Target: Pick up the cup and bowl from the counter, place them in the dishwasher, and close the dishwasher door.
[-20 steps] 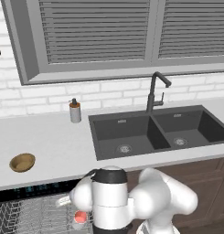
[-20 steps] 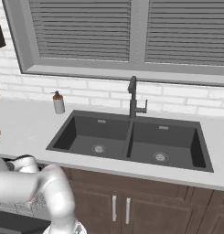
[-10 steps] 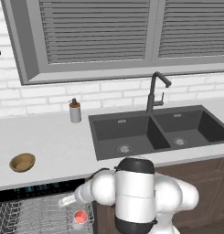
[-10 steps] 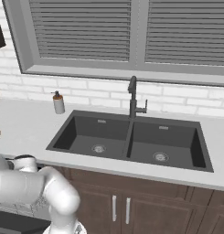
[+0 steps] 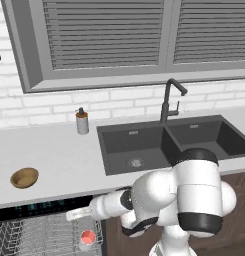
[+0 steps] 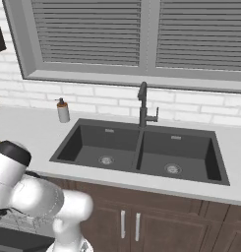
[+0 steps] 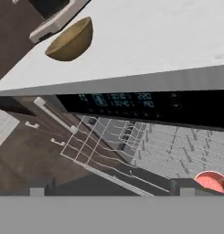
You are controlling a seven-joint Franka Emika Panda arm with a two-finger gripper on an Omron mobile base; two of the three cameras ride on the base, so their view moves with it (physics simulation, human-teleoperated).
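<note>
- The gripper's fingertips are seen far apart at the bottom of the hand view, so the jaws are spread; nothing is seen between them.
- In the left base view the forearm reaches left and down toward the open dishwasher [image 5: 44,206], and the hand itself is hard to make out against the racks.
- The cup [image 5: 87,237] is seen standing upright in the wire rack [image 5: 39,235], its red-pink inside facing up; in the hand view only part of its rim is shown at the lower right corner [image 7: 213,181], the rest being cut off.
- The dishwasher's black control strip [image 7: 131,104] with blue-green marks is seen just under the counter edge; the marks are too blurred to be read.
- The dishwasher door is not clearly made out; only a dark edge at the lower left of the right base view may belong to it.
- The bowl [image 5: 24,177] is set on the counter [image 5: 59,155] near its front edge, mouth up, well left of the sink [image 5: 144,145] and above the dishwasher; in the hand view it appears tilted [image 7: 71,41] because that camera is rolled.
- A soap dispenser [image 5: 82,121] is stood upright by the brick wall, between the bowl and the sink.
- The faucet [image 6: 143,105] is seen behind the sink's divider.
</note>
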